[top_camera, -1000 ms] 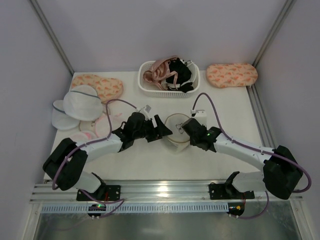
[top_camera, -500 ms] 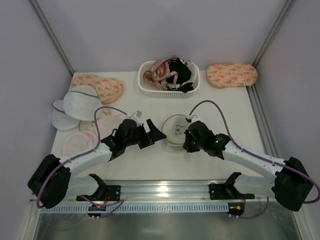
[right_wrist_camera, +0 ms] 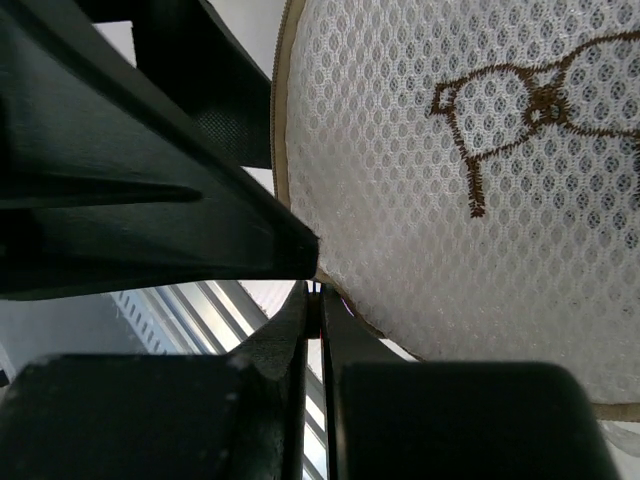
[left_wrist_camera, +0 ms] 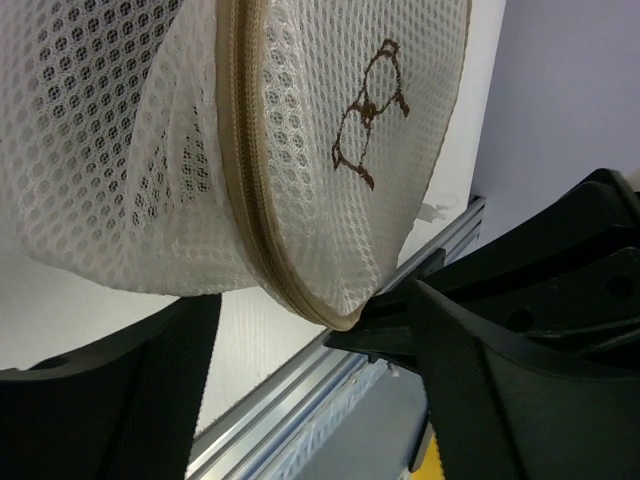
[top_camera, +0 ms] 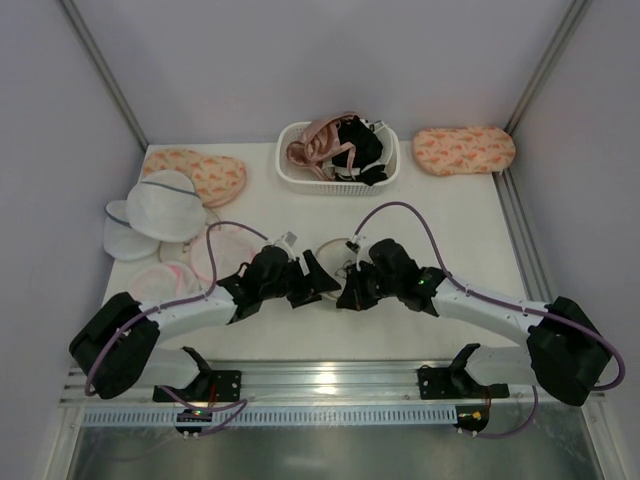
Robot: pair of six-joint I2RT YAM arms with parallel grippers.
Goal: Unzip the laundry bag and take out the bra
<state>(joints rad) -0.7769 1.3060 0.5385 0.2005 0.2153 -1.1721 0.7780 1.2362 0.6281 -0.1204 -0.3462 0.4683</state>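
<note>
The laundry bag (left_wrist_camera: 330,150) is cream-white mesh with a tan zipper rim (left_wrist_camera: 245,200) and a brown glasses mark (right_wrist_camera: 520,110). It is held up on edge between the two grippers; in the top view a good part of its round face shows. My right gripper (right_wrist_camera: 315,290) is shut on the bag's tan rim at its low edge; it also shows in the top view (top_camera: 350,290). My left gripper (top_camera: 318,280) is open, its fingers (left_wrist_camera: 500,380) spread wide below the bag without pinching it. No black bra shows at the bag; the mesh hides the inside.
A white basket (top_camera: 290,175) with pink and black garments stands at the back. Orange-patterned pads lie at back left (top_camera: 205,172) and back right (top_camera: 463,150). White domed bags (top_camera: 160,208) and pink-rimmed pouches (top_camera: 165,272) lie left. The metal rail (top_camera: 320,378) runs along the front.
My right gripper has moved left over the bag and now grips its near rim. My left gripper has shifted a little toward the front. The bag, already held up before, is now partly hidden between them.
</note>
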